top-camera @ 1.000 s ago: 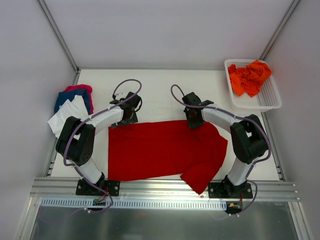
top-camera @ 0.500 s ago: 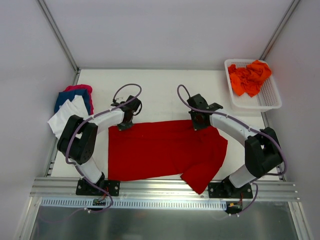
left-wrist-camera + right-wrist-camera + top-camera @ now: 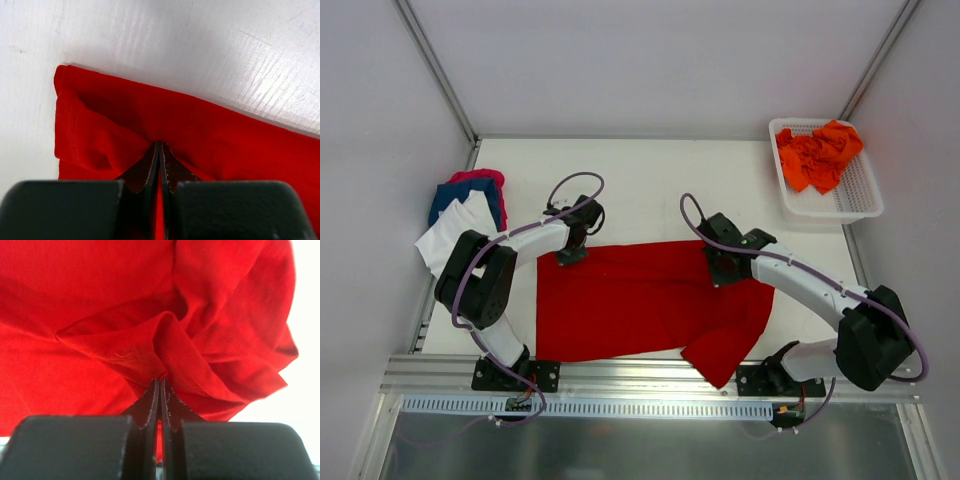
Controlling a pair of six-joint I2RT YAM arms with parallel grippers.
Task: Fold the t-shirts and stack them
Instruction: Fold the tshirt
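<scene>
Pinching the deep red t-shirt (image 3: pixel 640 300), both tools are pressed together on cloth: the left gripper (image 3: pixel 159 150) bites a fold near the shirt's far left corner, the right gripper (image 3: pixel 160 382) a bunched ridge toward the sleeve end. The shirt lies spread across the near half of the white table (image 3: pixel 640 180). At the far right corner, a white mesh basket (image 3: pixel 857 192) holds crumpled orange t-shirts (image 3: pixel 817 155). Pink, blue and white tees (image 3: pixel 465 200) lie piled at the left edge.
</scene>
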